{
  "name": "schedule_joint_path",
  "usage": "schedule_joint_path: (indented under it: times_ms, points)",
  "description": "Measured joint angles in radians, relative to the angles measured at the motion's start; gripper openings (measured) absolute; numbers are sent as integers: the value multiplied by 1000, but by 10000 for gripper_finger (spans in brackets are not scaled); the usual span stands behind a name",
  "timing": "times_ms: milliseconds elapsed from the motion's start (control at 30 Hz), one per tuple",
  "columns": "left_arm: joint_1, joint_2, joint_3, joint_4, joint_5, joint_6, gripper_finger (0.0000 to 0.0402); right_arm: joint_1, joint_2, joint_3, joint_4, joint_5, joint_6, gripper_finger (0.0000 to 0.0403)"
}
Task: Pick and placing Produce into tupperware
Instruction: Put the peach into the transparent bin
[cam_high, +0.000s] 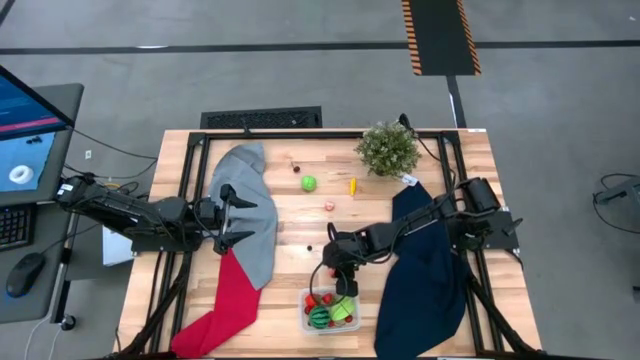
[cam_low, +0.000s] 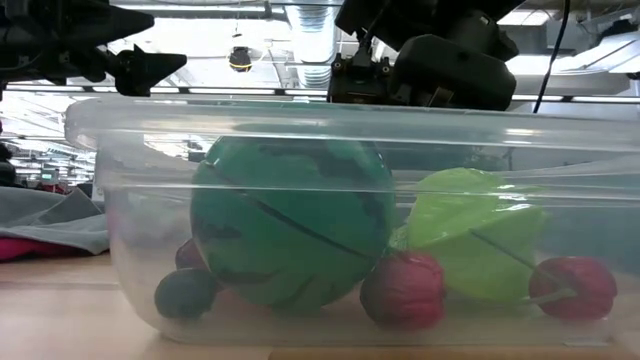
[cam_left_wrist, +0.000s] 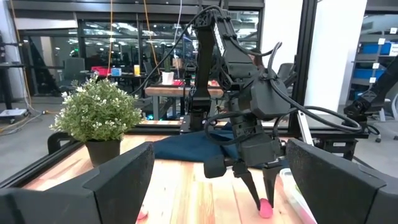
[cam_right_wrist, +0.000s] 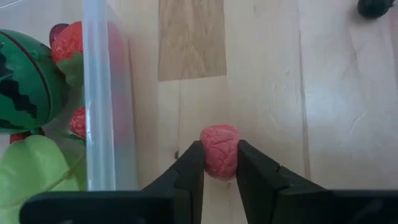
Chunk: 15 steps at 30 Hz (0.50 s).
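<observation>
A pink berry (cam_right_wrist: 219, 151) is pinched between the closed-in fingers of the right gripper (cam_right_wrist: 219, 163) on the table (cam_right_wrist: 323, 93), just beside the tupperware (cam_right_wrist: 99, 93), in which a melon (cam_right_wrist: 22, 81) and other produce lie. The left gripper (cam_high: 232, 215) is held wide open and empty over a grey cloth (cam_high: 250, 190). No writing can be read.

The tupperware (cam_low: 90, 120) is cut off at the right side in the low view.

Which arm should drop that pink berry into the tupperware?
The right. Its gripper is closed on the pink berry right beside the tupperware; the left gripper hangs open over the grey cloth, farther away.
</observation>
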Motion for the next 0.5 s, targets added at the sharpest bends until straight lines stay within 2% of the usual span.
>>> schedule_joint_path:
  times_ms: [500]
  points:
    - [0, 0, 0, 4, 0, -1, 355, -26, -11, 136, -167, 11, -76, 100]
